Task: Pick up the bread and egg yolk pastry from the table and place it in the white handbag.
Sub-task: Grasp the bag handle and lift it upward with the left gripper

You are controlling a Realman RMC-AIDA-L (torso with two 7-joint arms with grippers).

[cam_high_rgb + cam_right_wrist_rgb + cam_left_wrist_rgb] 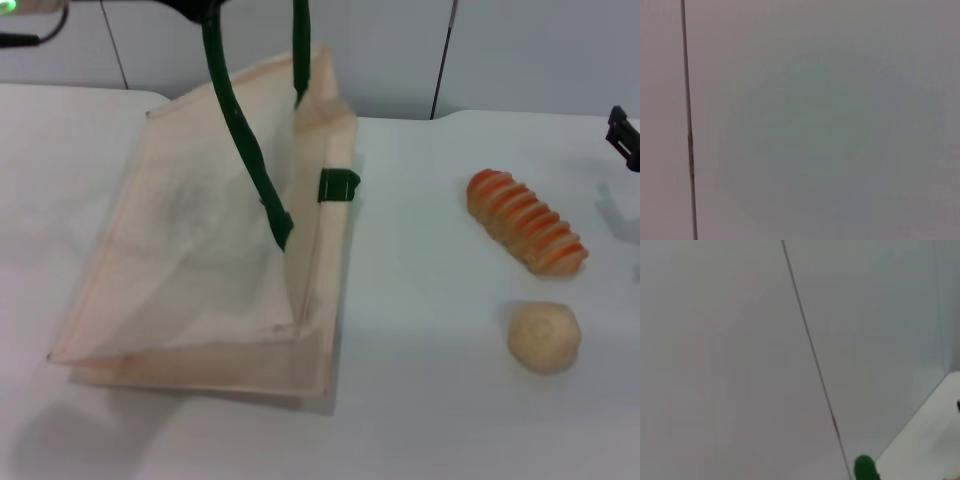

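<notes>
A white table (430, 400) stands before pale wall panels. The white handbag (200, 270) lies tilted, one green handle (240, 140) pulled up taut to the left gripper (195, 10), clamped on it at the top edge. Right of the handbag, well apart, lies the bread (525, 222); the egg yolk pastry (544, 337) sits just beside the bread, nearer the robot. The right gripper (622, 135) hangs beyond the bread; its opening cannot be told.

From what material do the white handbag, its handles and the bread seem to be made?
The white handbag looks like thin cream fabric, matte and slightly translucent: it creases and sags. Its handles look like dark green cord or webbing, one pulled up taut to the left gripper. The bread has smooth, even orange and cream ridges, so it may be a plastic or foam model rather than real bread; I cannot tell for sure.
</notes>
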